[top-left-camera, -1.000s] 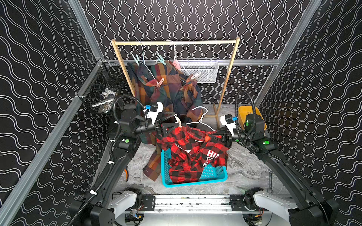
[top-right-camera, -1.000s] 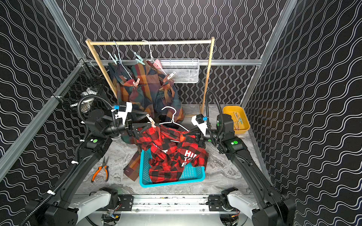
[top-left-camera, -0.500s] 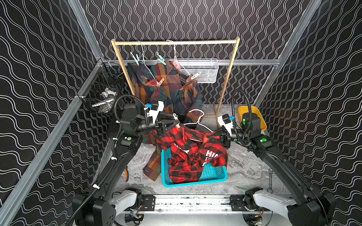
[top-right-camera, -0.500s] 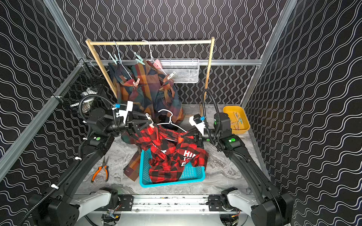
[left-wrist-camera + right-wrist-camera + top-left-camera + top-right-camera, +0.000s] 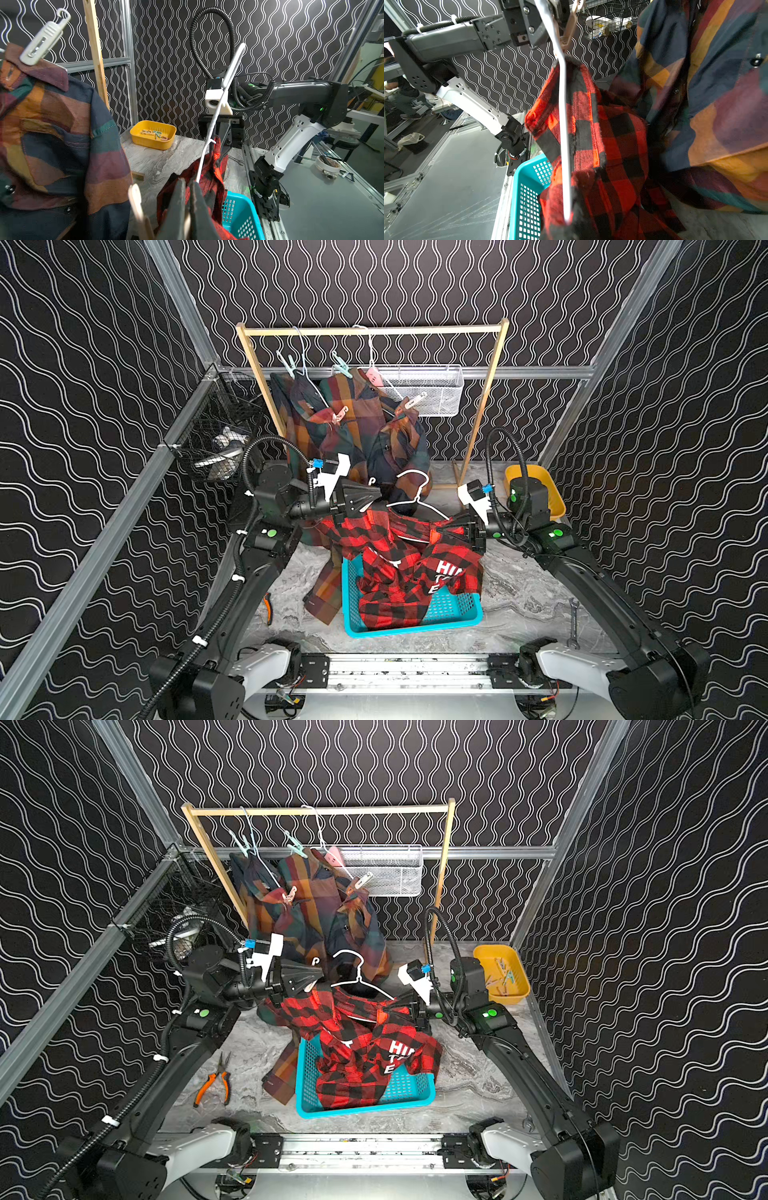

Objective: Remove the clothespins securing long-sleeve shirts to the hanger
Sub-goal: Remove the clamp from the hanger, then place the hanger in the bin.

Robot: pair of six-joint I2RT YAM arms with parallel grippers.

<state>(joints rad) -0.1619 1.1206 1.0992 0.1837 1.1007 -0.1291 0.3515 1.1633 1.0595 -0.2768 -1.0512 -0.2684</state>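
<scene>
The left tool [image 5: 376, 497] is pressed together on a cream clothespin at one end of a white hanger [image 5: 563, 116]. The peg's lower end is hidden, so what it grips cannot be told. The right tool [image 5: 467, 531] is pinched shut on the hanger's opposite end, where the shoulder of the red-and-black check shirt [image 5: 399, 556] wraps the wire. That shirt hangs from the hanger between the two arms, and its lower part is piled in a teal basket [image 5: 453, 610] on the marbled surface [image 5: 519, 593]. Behind, two multicolour check shirts [image 5: 357, 427] hang from a wooden rail [image 5: 374, 329]. A mint clothespin [image 5: 340, 364] and a pink clothespin [image 5: 374, 376] are among those at their shoulders. More pegs lie in a yellow tray [image 5: 152, 143] near the right arm.
</scene>
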